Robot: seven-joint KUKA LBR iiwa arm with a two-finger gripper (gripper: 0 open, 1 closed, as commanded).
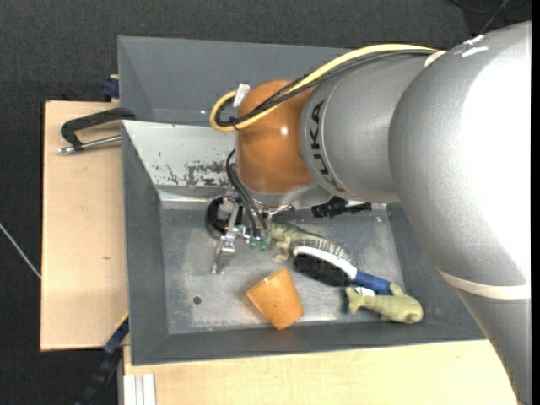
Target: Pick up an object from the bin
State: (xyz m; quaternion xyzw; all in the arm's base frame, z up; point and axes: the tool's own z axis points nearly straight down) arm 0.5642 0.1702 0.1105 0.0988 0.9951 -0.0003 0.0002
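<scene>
Gripper (226, 250) over bare bin (169, 260) floor, near orange cup (276, 300).

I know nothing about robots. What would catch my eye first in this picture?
The huge silver arm reaching in from the right, with an orange cover at its wrist, dominates. Its hand hangs low over the left-middle of the grey bin. To its right lie an orange cup near the front wall, a black hairbrush with a blue handle, and a pale yellowish toy figure.
</scene>
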